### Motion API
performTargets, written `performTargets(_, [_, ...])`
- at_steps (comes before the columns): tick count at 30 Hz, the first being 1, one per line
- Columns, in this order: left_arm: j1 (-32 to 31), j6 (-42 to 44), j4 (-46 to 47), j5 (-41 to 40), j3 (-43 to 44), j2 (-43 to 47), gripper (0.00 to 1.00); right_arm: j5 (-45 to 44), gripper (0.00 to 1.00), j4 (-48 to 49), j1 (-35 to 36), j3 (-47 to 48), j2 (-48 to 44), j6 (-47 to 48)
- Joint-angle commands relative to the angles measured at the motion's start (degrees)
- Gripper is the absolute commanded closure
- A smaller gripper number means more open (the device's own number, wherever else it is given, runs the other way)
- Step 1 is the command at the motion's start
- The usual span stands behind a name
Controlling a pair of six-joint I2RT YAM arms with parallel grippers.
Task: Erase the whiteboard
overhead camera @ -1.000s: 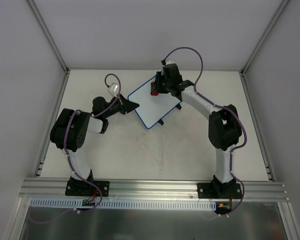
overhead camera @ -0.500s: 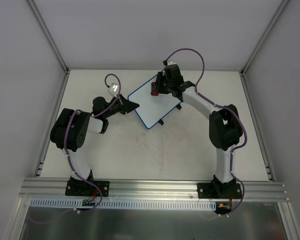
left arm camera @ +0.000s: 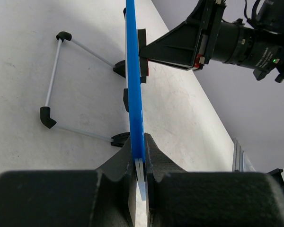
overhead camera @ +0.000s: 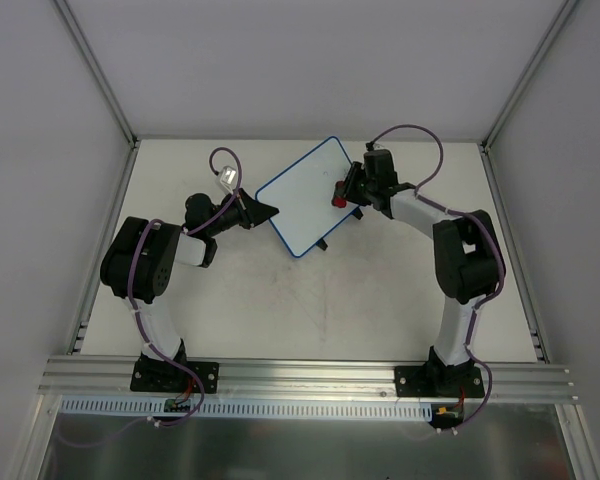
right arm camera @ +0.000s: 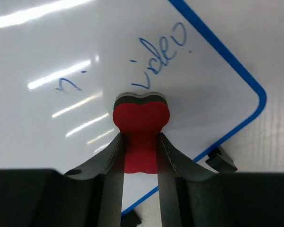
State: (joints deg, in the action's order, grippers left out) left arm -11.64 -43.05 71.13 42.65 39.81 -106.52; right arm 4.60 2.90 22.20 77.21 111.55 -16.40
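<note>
The whiteboard (overhead camera: 305, 198), white with a thin blue rim, stands tilted on the table at the back middle. My left gripper (overhead camera: 270, 211) is shut on its left edge; in the left wrist view the blue rim (left arm camera: 134, 90) runs up from between the jaws. My right gripper (overhead camera: 342, 190) is shut on the red bone-shaped eraser (overhead camera: 338, 194) and presses it against the board's right part. In the right wrist view the eraser (right arm camera: 141, 123) touches the board (right arm camera: 61, 118) just under blue writing (right arm camera: 162, 49).
The board's wire stand with black feet (left arm camera: 48, 117) rests on the table behind the board. A black foot (overhead camera: 324, 243) shows at the board's lower edge. Metal frame posts and white walls enclose the table.
My right gripper has moved the eraser from the board's upper middle to its right part. The left arm and the board have not moved.
</note>
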Motion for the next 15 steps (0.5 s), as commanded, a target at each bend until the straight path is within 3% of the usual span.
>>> performTargets(1, [-1.81, 3.06, 15.44, 7.71, 1.14, 0.26, 1.00, -1.70, 1.00, -1.14, -0.75, -4.08, -0.01, -1.78])
performTargets(15, [-1.72, 2.18, 16.23, 7.80, 1.23, 0.09, 1.00, 0.93, 1.00, -0.08, -1.45, -2.07, 0.69, -2.23])
